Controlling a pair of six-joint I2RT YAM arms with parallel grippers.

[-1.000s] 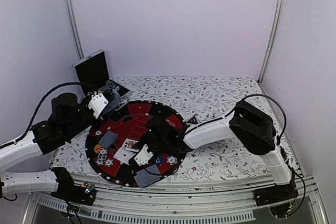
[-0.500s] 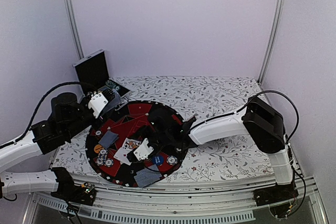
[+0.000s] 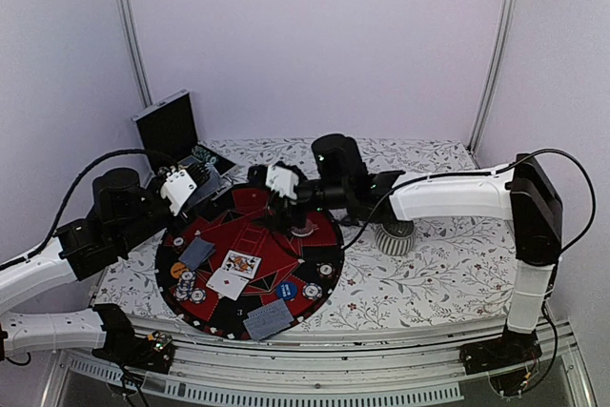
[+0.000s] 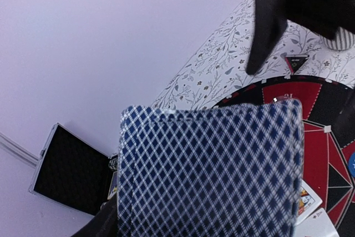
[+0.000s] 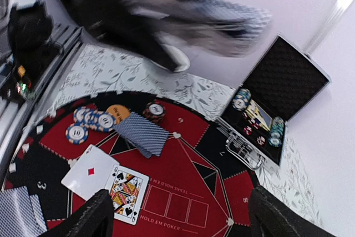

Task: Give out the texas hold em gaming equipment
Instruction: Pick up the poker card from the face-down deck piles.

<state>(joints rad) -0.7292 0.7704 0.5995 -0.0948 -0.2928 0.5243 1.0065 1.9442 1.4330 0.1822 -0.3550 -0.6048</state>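
Playing cards are lying on the round red-and-black mat (image 5: 183, 176). An ace of diamonds (image 5: 90, 178) and a spade court card (image 5: 127, 193) are sitting face up, edges touching, near the middle. Two overlapping face-down cards are resting just beside them toward the left arm, and more face-down cards (image 3: 269, 319) are lying at the near rim.

Striped chips (image 5: 89, 120) are clustering next to an orange disc (image 5: 117, 113) on the mat's left side. A blue disc (image 3: 286, 290) is lying near a single chip (image 3: 312, 290) at the near right.

Left claw (image 3: 183, 186) is gripping a deck (image 4: 211, 170) with blue diamond-patterned backs, holding it over the mat's far-left edge, near the open black case (image 3: 170, 129).

Right claw (image 5: 180, 203) is hanging above the mat's far edge, fingers spread wide, nothing between them.

Ribbed silver cup (image 3: 394, 235) is sitting on the floral worktop (image 3: 429, 283), just right of the mat.
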